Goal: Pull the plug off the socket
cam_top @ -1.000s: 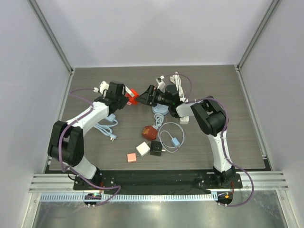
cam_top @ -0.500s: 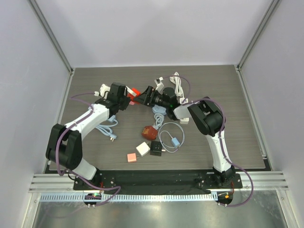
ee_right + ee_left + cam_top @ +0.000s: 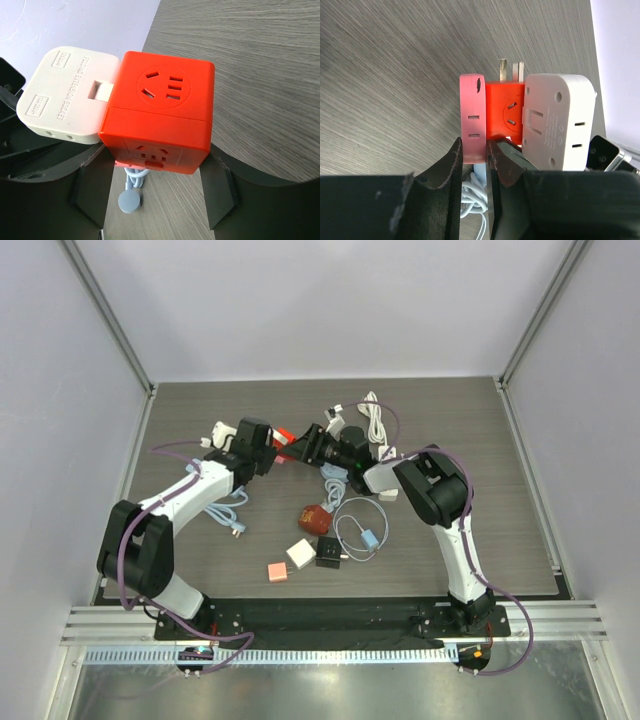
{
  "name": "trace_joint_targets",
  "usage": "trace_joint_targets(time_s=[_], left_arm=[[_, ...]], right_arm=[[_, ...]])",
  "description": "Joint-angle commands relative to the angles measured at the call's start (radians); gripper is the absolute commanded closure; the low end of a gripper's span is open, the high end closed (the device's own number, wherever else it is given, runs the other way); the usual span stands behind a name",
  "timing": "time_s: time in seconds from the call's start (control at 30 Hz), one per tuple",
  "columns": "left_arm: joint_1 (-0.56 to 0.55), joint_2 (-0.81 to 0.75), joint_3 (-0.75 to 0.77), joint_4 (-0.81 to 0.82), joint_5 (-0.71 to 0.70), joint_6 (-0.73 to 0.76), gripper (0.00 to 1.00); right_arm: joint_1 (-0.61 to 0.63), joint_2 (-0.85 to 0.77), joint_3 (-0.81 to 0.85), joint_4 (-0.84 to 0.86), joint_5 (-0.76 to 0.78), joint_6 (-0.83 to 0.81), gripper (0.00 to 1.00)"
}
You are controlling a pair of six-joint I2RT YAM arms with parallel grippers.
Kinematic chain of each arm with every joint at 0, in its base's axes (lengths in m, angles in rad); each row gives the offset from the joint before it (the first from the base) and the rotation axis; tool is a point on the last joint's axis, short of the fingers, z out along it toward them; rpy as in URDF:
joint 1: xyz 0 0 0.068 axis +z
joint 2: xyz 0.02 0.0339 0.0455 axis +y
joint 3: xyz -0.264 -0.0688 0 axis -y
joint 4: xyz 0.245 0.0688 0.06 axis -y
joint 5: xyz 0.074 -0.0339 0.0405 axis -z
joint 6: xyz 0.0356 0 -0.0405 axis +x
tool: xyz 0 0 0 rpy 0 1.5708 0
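Note:
A red cube socket (image 3: pixel 286 439) is held above the table's back middle between both grippers. In the left wrist view a flat pink plug (image 3: pixel 473 117) sits on the cube's (image 3: pixel 503 107) left face. A white adapter (image 3: pixel 557 122) sits on its right face, and metal prongs stick out at the top. My left gripper (image 3: pixel 475 150) is shut on the pink plug's lower end. In the right wrist view my right gripper (image 3: pixel 155 167) is shut on the red cube (image 3: pixel 160 112), one finger on each side. The white adapter (image 3: pixel 67 95) is on the cube's left.
Under the cube lie a pale blue coiled cable (image 3: pixel 131 197) and a round blue disc (image 3: pixel 335 472). Nearer the front are a dark red item (image 3: pixel 314 519), a white block (image 3: pixel 300 554), a black adapter (image 3: pixel 328 553), a pink square (image 3: pixel 277 571), cable loops (image 3: pixel 362 530) and a white cable (image 3: pixel 374 418).
The left gripper has moved right, closer to the right one. The pink plug is still seated on the cube.

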Motion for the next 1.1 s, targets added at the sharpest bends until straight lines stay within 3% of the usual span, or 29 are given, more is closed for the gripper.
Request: trace_joint_targets(time_s=[0.0, 0.03, 0.1, 0.17, 0.4, 0.6, 0.8, 1.07], left_arm=[[-0.034, -0.049, 0.008, 0.040, 0.002, -0.037, 1.00], [-0.037, -0.051, 0.007, 0.040, -0.001, -0.040, 1.00], [-0.049, -0.064, 0.004, 0.037, -0.009, -0.043, 1.00], [-0.060, -0.075, 0.002, 0.031, -0.020, -0.049, 1.00], [-0.069, -0.132, -0.016, 0.017, -0.026, -0.048, 1.00], [-0.070, -0.225, -0.143, 0.020, -0.060, -0.043, 1.00], [-0.070, -0.305, -0.281, 0.061, -0.064, -0.060, 1.00], [-0.090, -0.344, -0.401, 0.135, -0.061, -0.057, 1.00]], right_arm=[[0.006, 0.015, 0.034, -0.054, 0.102, -0.051, 0.51], [0.006, 0.015, 0.042, -0.081, 0.110, -0.051, 0.58], [0.006, 0.024, 0.046, -0.101, 0.130, -0.057, 0.83], [0.006, 0.035, 0.055, -0.121, 0.136, -0.057, 0.99], [-0.009, 0.050, 0.029, -0.097, 0.186, 0.010, 0.99], [-0.058, 0.065, 0.003, 0.044, 0.105, 0.129, 0.99], [-0.078, 0.058, -0.040, 0.139, 0.111, 0.219, 0.99], [-0.095, 0.107, -0.096, 0.395, 0.136, 0.391, 0.99]])
